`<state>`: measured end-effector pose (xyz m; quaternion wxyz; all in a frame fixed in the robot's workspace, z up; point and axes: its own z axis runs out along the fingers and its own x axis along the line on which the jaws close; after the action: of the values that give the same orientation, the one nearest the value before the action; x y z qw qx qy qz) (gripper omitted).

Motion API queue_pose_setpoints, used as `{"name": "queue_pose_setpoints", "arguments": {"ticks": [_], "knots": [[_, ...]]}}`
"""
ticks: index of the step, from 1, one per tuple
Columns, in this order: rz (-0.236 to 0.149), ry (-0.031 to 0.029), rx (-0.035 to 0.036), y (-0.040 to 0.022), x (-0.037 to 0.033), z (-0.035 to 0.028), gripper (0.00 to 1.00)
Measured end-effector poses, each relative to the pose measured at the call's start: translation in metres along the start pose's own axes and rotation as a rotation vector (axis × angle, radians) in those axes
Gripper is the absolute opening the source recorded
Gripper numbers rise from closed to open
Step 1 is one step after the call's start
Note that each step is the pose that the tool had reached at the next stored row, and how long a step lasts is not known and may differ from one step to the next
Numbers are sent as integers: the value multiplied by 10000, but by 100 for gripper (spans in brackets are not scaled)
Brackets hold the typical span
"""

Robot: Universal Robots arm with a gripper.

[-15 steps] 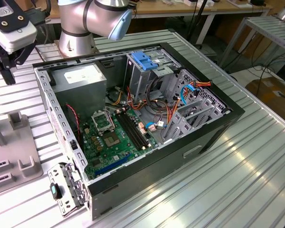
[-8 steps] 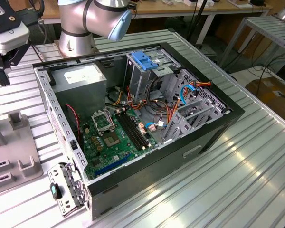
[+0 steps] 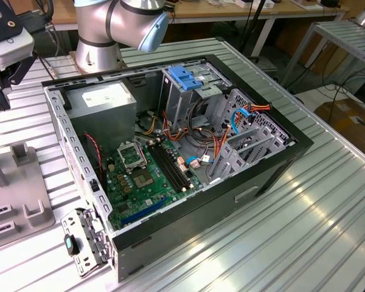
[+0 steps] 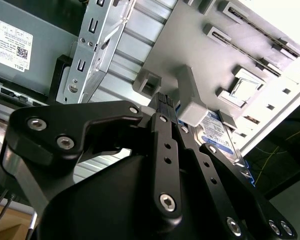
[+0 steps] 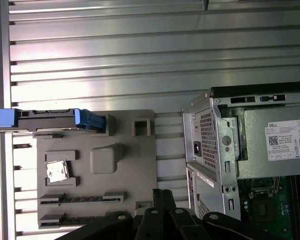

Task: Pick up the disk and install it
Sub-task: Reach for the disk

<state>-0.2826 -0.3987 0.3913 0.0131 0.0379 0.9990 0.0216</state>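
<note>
The disk stands on its edge in a slot at the end of a grey fixture plate; its dark body sits in a blue carrier frame. In the second wrist view the disk shows its white label with a blue band past the fingers. My gripper hangs over the plate, away from the disk, with its black fingers shut together and nothing between them. The second wrist view shows the gripper above a grey block on the plate. In the exterior view the gripper is at the far left, beside the computer case.
An open black computer case lies on the ribbed metal table, showing a green motherboard, a grey power-supply box and a metal drive cage with a light-blue bracket. The arm's base stands behind the case.
</note>
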Motion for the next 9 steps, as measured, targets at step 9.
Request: {"name": "queue_pose_setpoints", "arguments": {"ticks": [9], "knots": [[1, 0, 0, -2, 31, -1, 11]]}}
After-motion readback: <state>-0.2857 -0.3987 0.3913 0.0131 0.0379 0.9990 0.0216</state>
